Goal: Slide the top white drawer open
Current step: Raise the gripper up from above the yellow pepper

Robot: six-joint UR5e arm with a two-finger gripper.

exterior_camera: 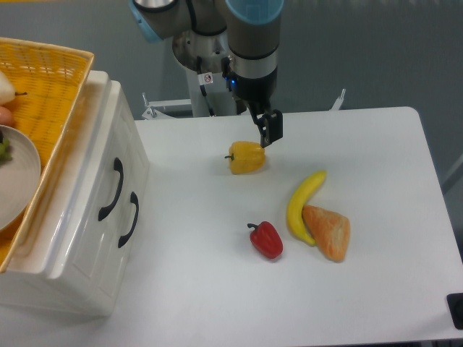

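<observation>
No text can be read; a small sticker (207, 78) on the arm is too blurred.

Two drawers (108, 195), two peppers (246, 157), one banana (302, 204), one basket (51, 79), one plate (18, 181), one croissant (329, 231)

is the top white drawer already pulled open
No, the top white drawer sits flush with the cabinet front, level with the lower drawer, and the gripper is over by the yellow pepper.

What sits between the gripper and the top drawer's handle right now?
Only bare white table, by the fixed camera. The gripper hangs over the yellow pepper, which lies just below it, off the line to the top white drawer.
</observation>
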